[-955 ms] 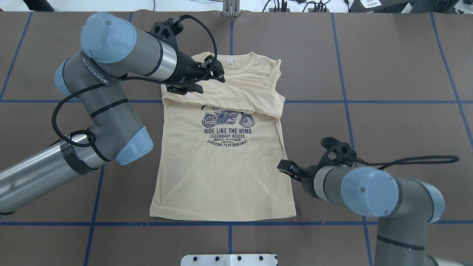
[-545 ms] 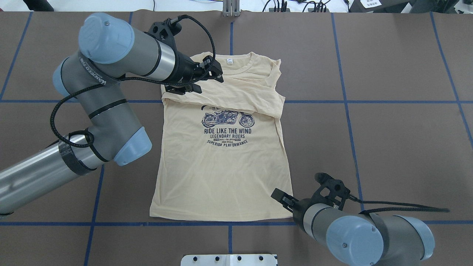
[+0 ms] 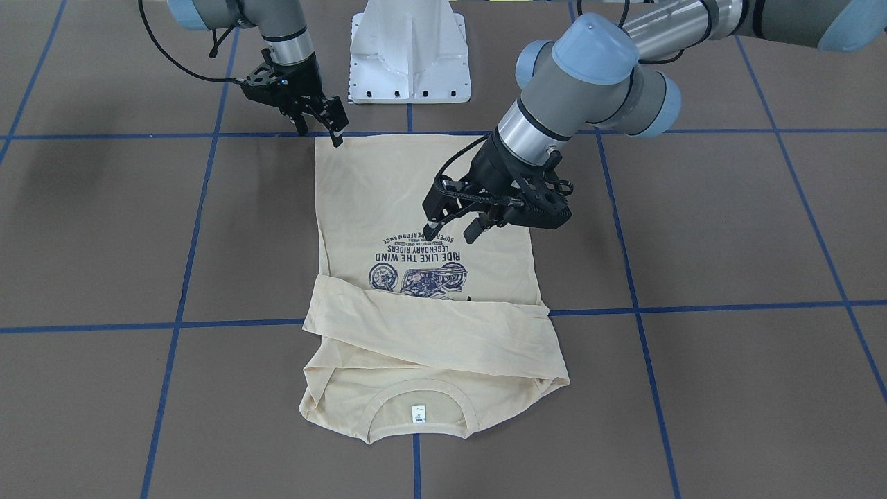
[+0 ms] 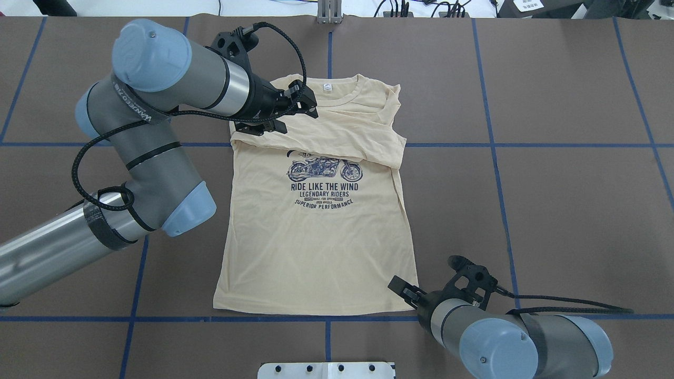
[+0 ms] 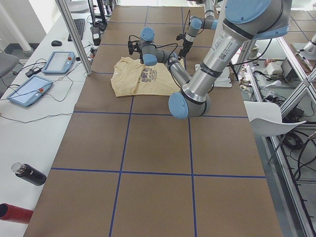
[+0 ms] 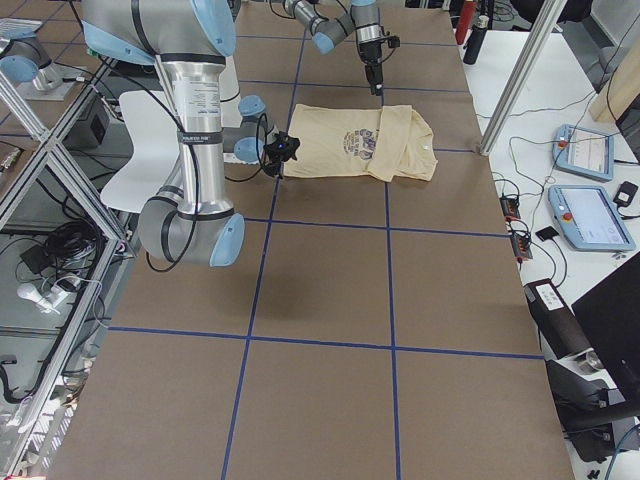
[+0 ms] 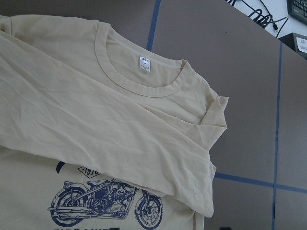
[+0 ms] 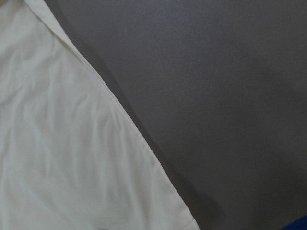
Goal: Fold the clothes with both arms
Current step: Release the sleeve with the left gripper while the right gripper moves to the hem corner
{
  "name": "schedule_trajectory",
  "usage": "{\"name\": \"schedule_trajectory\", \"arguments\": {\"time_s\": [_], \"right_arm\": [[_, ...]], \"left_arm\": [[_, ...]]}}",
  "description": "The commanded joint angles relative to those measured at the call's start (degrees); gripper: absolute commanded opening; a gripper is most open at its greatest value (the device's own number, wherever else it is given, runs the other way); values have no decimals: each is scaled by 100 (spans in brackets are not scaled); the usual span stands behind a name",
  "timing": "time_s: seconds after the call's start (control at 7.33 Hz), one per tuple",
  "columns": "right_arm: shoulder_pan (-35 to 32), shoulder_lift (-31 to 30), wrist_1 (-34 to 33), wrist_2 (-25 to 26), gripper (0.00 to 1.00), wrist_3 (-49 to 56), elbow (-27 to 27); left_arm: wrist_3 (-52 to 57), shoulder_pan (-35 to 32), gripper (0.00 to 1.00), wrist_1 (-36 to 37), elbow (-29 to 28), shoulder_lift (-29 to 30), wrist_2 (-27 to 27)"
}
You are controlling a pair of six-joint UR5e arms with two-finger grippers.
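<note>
The pale beige T-shirt lies flat, print up, collar at the far side, with both sleeves folded across the chest above the motorcycle print. My left gripper is open and empty. It hovers over the shirt's left shoulder, clear of the cloth in the front view. Its wrist view shows the collar and white neck label. My right gripper is low at the hem's right corner and looks open in the front view. Its wrist view shows only the shirt's side edge on the mat.
The brown mat has a grid of blue tape lines. The white bolted pedestal base stands just behind the hem. Two tablets and bottles lie along the far table edge in the left side view.
My right gripper has moved along the shirt's right side toward the robot, from mid-body down to the hem corner, and lowered. My left gripper has barely moved. The shirt is unchanged.
</note>
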State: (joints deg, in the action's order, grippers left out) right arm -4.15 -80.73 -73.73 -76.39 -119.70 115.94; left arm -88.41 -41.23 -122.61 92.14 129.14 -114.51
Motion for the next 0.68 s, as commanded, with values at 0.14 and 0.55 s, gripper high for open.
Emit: {"name": "schedule_trajectory", "arguments": {"time_s": [0.14, 0.55], "right_arm": [[28, -4, -1, -17, 53, -71, -10], [125, -4, -1, -25, 0, -177, 16]], "left_arm": [[-1, 1, 76, 0, -12, -3, -1], [-36, 10, 76, 0, 5, 6, -10]]}}
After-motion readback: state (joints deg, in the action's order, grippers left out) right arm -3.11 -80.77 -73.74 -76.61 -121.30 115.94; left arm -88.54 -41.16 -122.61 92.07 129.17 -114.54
